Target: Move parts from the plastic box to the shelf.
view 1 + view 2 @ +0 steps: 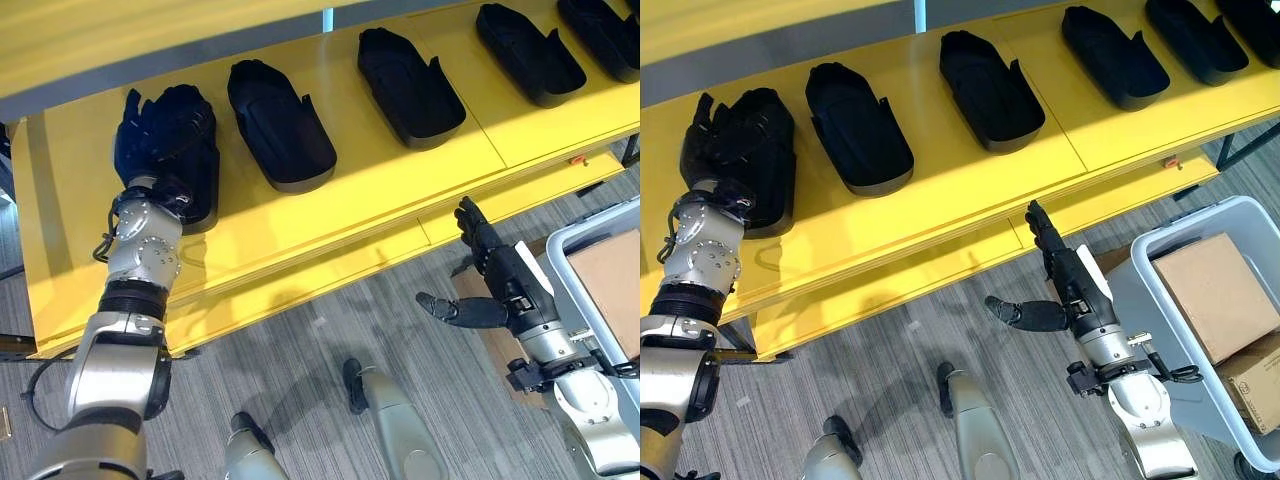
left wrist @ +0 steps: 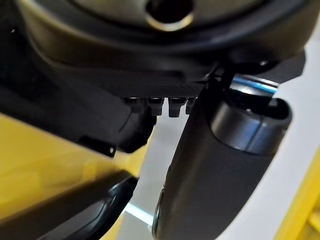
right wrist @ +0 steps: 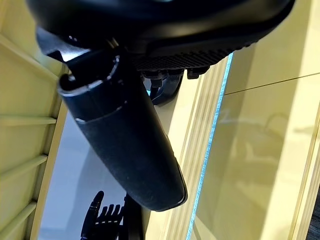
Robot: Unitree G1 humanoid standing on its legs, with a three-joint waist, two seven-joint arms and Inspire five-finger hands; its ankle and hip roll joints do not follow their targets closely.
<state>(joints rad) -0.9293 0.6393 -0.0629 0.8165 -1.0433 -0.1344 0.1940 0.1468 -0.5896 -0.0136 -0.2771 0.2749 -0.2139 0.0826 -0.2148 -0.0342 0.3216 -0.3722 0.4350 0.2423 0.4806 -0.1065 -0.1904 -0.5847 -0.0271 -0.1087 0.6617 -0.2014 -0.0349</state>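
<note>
Left robot hand (image 1: 165,130) was laid with straight fingers over the endmost black part (image 1: 195,190) on the yellow shelf (image 1: 390,185), apparently to seat it beside the row; right robot hand (image 1: 1065,280) was held open, empty, near the plastic box (image 1: 1160,250).

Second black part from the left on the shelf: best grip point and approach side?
A judgement: take the second black part across its broad rounded end nearest the shelf's front edge, coming from above and the front. It lies flat, lengthwise front to back, with bare yellow either side for fingers. The left hand rests on the neighbouring part; the right hand hangs open.
</note>
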